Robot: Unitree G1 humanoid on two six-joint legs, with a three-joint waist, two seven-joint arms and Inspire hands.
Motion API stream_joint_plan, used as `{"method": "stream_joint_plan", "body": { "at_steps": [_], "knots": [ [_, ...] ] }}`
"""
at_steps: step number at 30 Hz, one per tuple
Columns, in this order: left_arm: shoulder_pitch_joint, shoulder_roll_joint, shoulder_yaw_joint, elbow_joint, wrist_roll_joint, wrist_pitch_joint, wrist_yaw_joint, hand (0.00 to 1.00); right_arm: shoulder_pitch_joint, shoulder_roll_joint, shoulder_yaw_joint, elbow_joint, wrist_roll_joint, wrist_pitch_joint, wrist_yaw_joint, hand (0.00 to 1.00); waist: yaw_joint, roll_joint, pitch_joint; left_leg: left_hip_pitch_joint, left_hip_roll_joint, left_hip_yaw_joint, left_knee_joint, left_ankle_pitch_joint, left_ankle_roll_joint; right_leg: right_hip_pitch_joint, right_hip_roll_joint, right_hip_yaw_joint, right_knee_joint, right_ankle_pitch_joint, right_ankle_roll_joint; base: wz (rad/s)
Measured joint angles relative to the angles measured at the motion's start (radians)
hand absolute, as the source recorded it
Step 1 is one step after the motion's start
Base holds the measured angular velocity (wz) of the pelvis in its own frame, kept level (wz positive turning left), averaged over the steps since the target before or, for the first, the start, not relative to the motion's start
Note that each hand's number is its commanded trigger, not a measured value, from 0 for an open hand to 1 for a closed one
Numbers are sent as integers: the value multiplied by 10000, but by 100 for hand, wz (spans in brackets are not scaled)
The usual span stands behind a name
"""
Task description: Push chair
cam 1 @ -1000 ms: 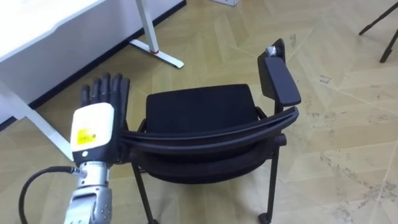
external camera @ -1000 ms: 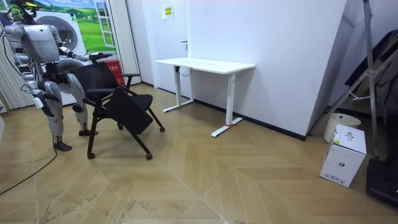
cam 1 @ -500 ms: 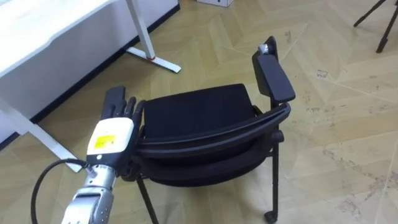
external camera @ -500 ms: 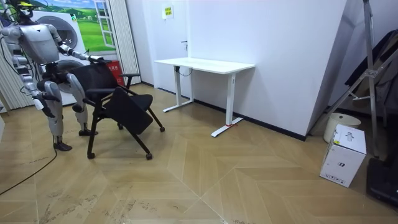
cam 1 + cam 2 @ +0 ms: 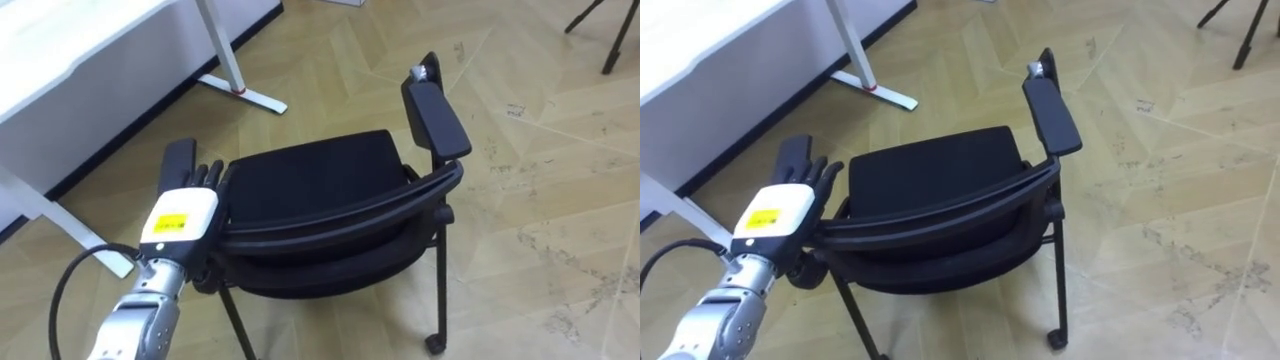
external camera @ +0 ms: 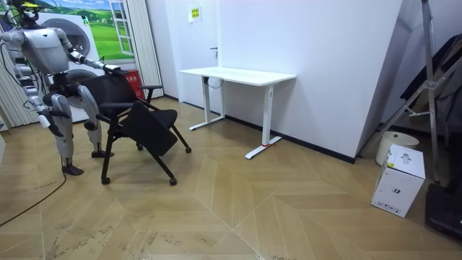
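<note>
The room view takes in the whole robot, standing upright at the picture's nine o'clock edge behind the black chair [image 6: 141, 119], its left arm reaching forward to the top of the backrest and its right hand [image 6: 50, 121] hanging low at its side. It also takes in a white box [image 6: 399, 179] on the floor at four o'clock and a folded metal stand [image 6: 426, 94] against the wall at three o'clock. The eye views look steeply down over the backrest [image 5: 340, 215] and give the close detail: the padded seat [image 5: 310, 175], the right armrest [image 5: 437, 118] at one o'clock of the seat, and a caster [image 5: 435, 343] under the rear leg at five o'clock. The floor [image 5: 540, 180] is pale wood laid in a herringbone pattern, scuffed in places. A white desk [image 5: 60, 60] on white legs stands at ten o'clock of the chair in the eye views and against the white wall in the room view. The chair stands at the robot's twelve o'clock, close in front of it. The left hand [image 5: 182, 215] sits at nine o'clock of the seat, at the left end of the backrest, palm down, its fingers [image 5: 181, 160] stretched forward and held close together, touching the frame there rather than wrapped round it.
</note>
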Motion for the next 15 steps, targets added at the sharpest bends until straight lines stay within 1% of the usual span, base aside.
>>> {"method": "stream_joint_plan", "body": {
  "at_steps": [15],
  "knots": [
    [38, -27, 5, 37, 138, 348, -101, 0, 115, -7, -37, -274, -281, 0, -92, 0, 3, -30, -15, 121, 58, 300, -22, 0, 1, -87, 0, 307, 73, 4, 0, -6]
  ]
}}
